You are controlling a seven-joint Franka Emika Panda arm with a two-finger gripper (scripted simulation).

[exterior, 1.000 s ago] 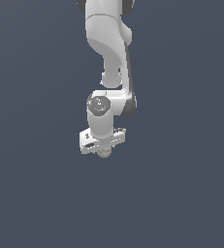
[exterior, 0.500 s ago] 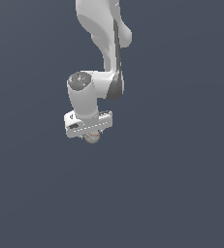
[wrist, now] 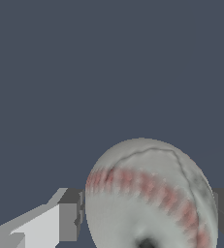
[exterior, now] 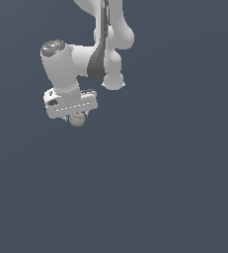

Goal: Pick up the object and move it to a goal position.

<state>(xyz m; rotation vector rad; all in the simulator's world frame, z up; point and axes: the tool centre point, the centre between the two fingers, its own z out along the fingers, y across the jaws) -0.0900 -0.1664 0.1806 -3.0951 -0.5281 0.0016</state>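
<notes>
I have the ball [exterior: 77, 119] pinched in the gripper [exterior: 76, 117]: on my wrist feed it fills the space between the two grey fingers [wrist: 69, 220], its sides meeting the finger on each side, so the jaws are closed onto it and not onto each other. The ball [wrist: 150, 196] is off-white with a curved row of red stitch marks across its face and a thin grey seam running over its upper part, plus a dark spot low on it at the frame's edge. In the exterior view nearly the whole ball shows, peeking out directly under the white hand [exterior: 71, 104]; it is clearly narrower than the hand, and the fingers themselves are too small there for me to make out. The hand points down, with the ball at its tip, and its long side runs slightly tilted, the end toward the exterior view's right sitting a little higher. Above the hand sits the wrist joint with its grey cap [exterior: 53, 48], and the arm [exterior: 108, 37] climbs from there up and toward the exterior view's right, out of the top of the frame. Around the gripper and below the ball I see nothing but a flat blue-grey background [exterior: 160, 188]; I cannot tell from either feed whether that is a surface or how far the ball hangs from it.
</notes>
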